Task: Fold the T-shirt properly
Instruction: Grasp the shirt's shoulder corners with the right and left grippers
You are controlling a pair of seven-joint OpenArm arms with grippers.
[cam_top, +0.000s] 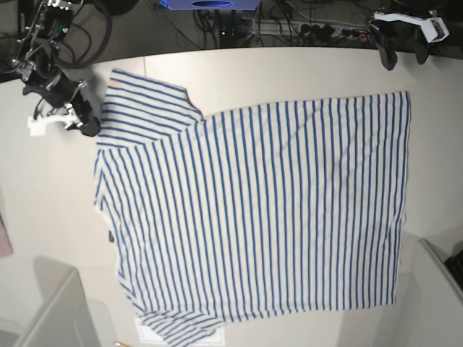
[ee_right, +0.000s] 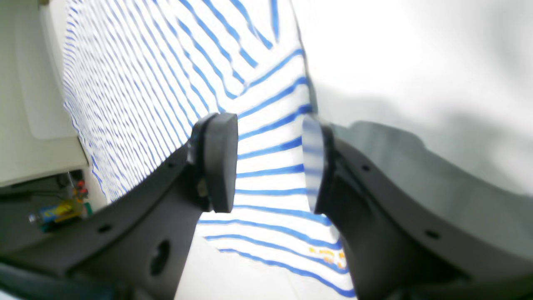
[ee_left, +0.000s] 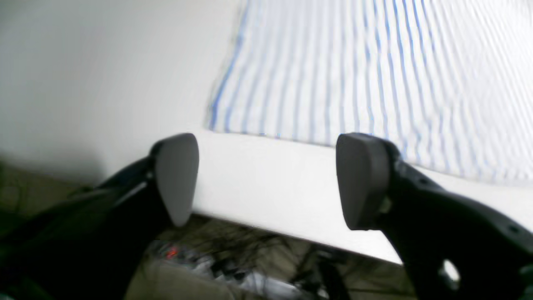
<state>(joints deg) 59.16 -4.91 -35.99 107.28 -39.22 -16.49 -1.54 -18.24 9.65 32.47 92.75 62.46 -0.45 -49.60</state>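
At nine o'clock of the pale grey surface [cam_top: 304, 72], the right pincer [cam_top: 87, 119] stands open, empty, astride the sleeve edge. The white blue-striped cloth T-shirt [cam_top: 260, 210] lies flat at centre. At two o'clock, the left pincer [cam_top: 405, 56] gapes wide, holding nothing.

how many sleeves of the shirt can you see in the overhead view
2. One sleeve lies at the top left of the T-shirt, beside the right gripper; the other sleeve is at the bottom left, partly cut off.
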